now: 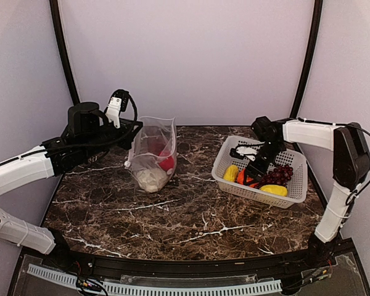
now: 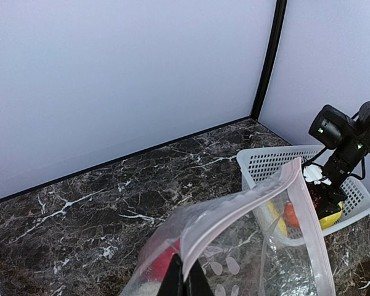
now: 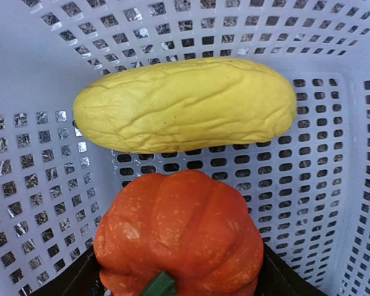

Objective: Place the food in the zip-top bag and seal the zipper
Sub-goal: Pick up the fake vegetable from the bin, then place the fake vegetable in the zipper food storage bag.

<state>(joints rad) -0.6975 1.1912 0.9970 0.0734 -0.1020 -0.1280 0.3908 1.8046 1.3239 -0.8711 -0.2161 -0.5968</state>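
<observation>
The clear dotted zip-top bag (image 1: 153,151) stands open on the table with a red pepper (image 1: 166,161) and white-green cabbage (image 1: 151,179) inside. My left gripper (image 1: 135,128) is shut on the bag's upper edge and holds it up; in the left wrist view its fingers (image 2: 186,277) pinch the pinkish zipper strip (image 2: 246,206). My right gripper (image 1: 257,169) is down in the white basket (image 1: 296,197). Its fingers sit on both sides of the orange-red round piece (image 3: 179,234). A yellow piece (image 3: 185,105) lies just beyond it. Another yellow piece (image 1: 274,190) and purple grapes (image 1: 279,175) are also in the basket.
The basket sits at the right of the dark marble table (image 1: 191,216). White walls close in at the back and sides, with black frame posts (image 1: 308,55) at the corners. The right arm (image 2: 345,139) shows above the basket (image 2: 265,161) in the left wrist view.
</observation>
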